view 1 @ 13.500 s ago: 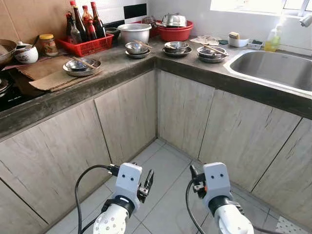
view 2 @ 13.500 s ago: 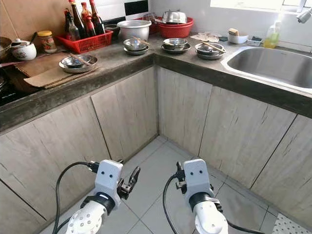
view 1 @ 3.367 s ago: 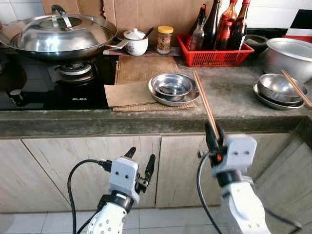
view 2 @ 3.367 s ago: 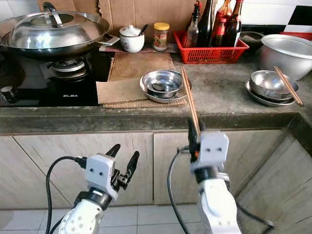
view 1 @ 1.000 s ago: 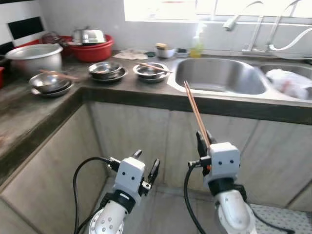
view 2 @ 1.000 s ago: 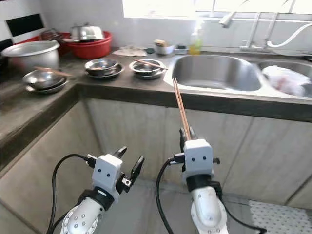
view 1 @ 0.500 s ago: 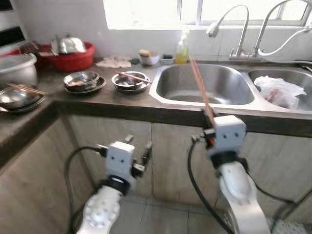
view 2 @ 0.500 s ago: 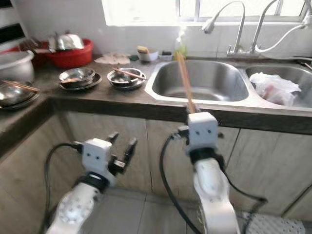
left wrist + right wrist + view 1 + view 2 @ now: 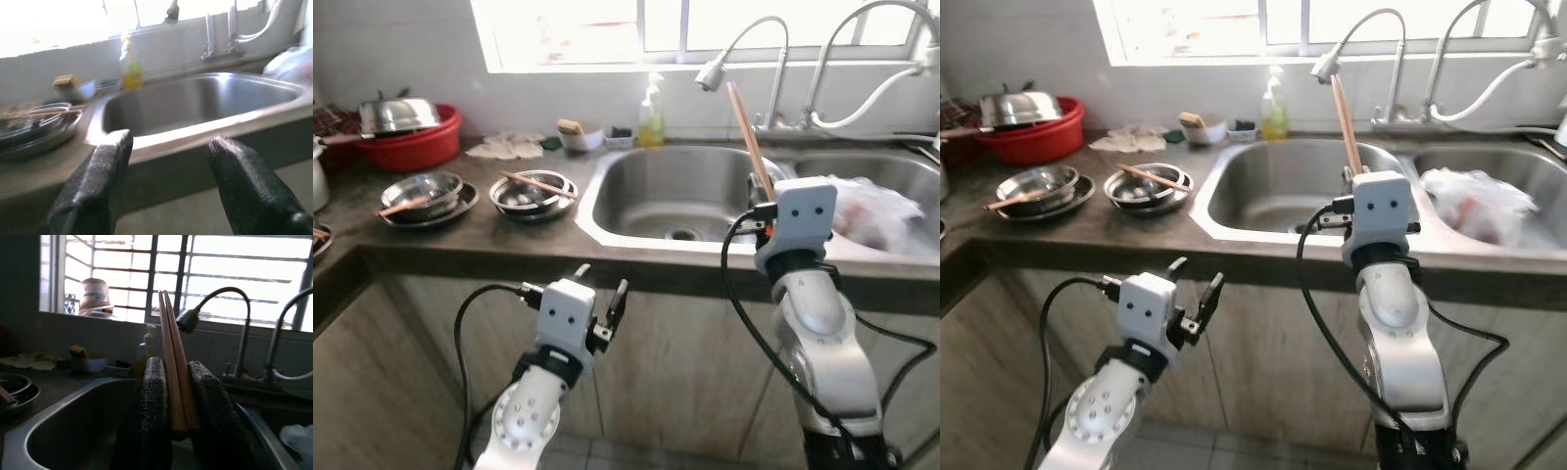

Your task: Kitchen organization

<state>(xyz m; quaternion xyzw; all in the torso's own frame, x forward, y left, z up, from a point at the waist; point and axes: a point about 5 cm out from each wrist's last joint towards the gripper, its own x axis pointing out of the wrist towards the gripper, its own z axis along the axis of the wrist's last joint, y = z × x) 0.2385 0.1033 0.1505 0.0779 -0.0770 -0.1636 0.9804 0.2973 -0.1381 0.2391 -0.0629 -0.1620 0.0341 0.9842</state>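
Wooden chopsticks held upright in front of the steel sink

Wooden, light brown and long, the pair of chopsticks (image 9: pixel 172 377) is gripped between the two black fingers of our right gripper (image 9: pixel 178 431), near the lower ends of the sticks. The fingers are closed narrowly on them, and the sticks point upward with a small tilt toward our left. We hold this gripper raised, just at the front edge of the stainless steel sink basin (image 9: pixel 636 196). Behind the tips of the chopsticks we see the curved grey tap (image 9: pixel 1356 44).

Our left gripper (image 9: pixel 599 294) hangs lower, in front of the pale wooden cabinet door (image 9: pixel 675 362) under the dark stone counter (image 9: pixel 431 240). Its fingers (image 9: pixel 98 176) are spread wide and hold nothing.

On the counter to the left of the sink stand two stacks of shallow steel bowls on plates. On the nearer stack (image 9: pixel 533 191) lies another pair of chopsticks (image 9: pixel 536 184) across the rim. The farther stack (image 9: pixel 423 196) also carries something long, but we cannot tell exactly what it is. A red plastic basin (image 9: pixel 416 147) with a steel lid (image 9: pixel 396 115) in it stands behind them. A yellow bottle of dish soap (image 9: pixel 1275 108) stands by the wall. In the second basin on the right lies a crumpled white plastic bag (image 9: pixel 1474 201).
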